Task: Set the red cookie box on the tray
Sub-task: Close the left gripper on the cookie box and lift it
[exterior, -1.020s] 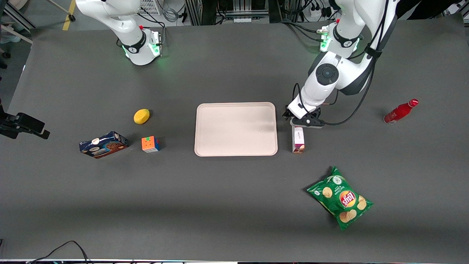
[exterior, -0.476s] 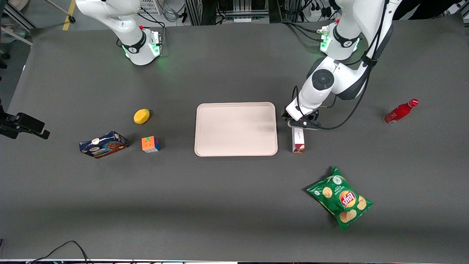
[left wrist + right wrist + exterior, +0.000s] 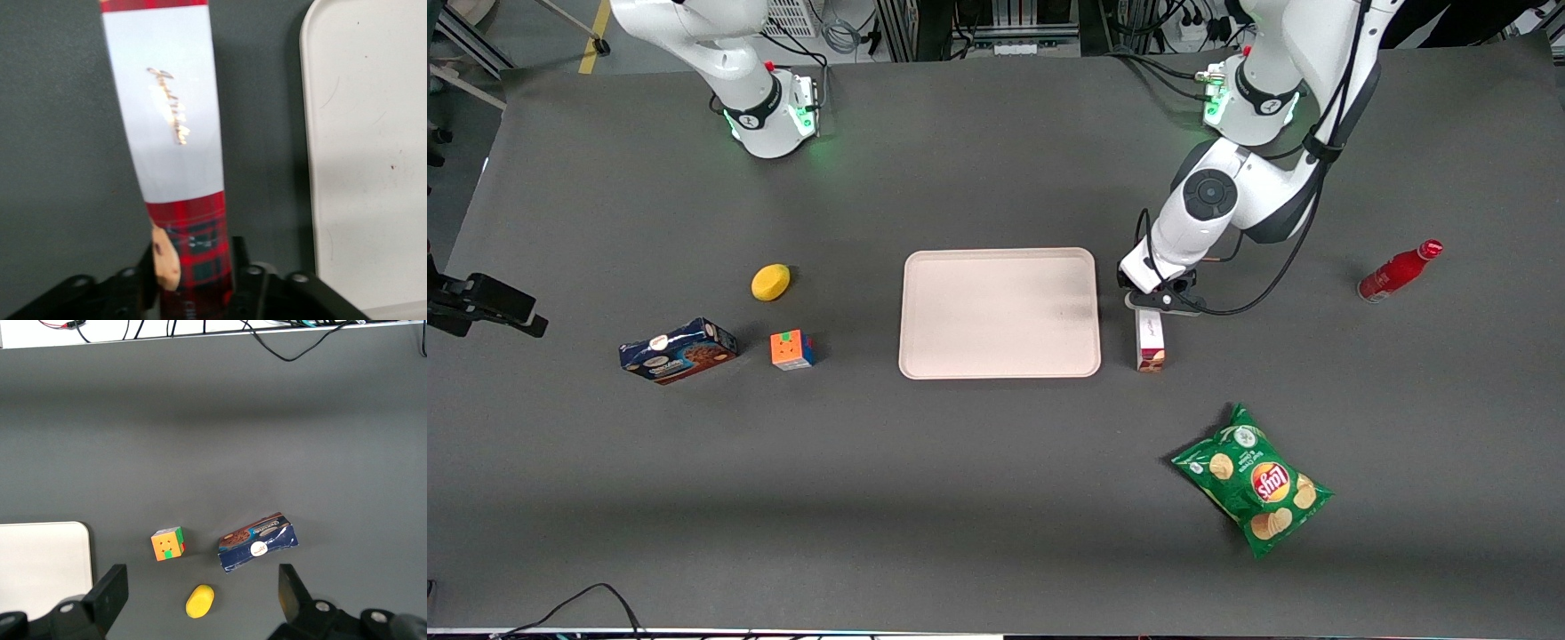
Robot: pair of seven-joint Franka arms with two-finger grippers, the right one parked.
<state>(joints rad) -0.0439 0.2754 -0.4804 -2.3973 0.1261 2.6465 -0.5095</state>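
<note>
1. Gripper (image 3: 1152,307) of the working arm sits low over the end of the red cookie box (image 3: 1151,342) that lies farther from the front camera; in the wrist view its fingers (image 3: 241,280) flank that plaid end (image 3: 193,247) on both long sides.
2. Fingers are still closing around the carton, and contact on the hidden lower part is only probable, so I judge it a grip being taken on the box, not yet lifted.
3. Box lies flat on the table, lengthwise toward the front camera, just beside the tray (image 3: 925,356) on the working arm's side, apart from its rim (image 3: 305,133).
4. Grasping across the narrow width suits the carton: the fingers span it easily, and the long axis runs parallel to the tray edge, so a short sideways carry should do.
5. Holding one end leaves the free end prone to sag or swing on lifting.
</note>
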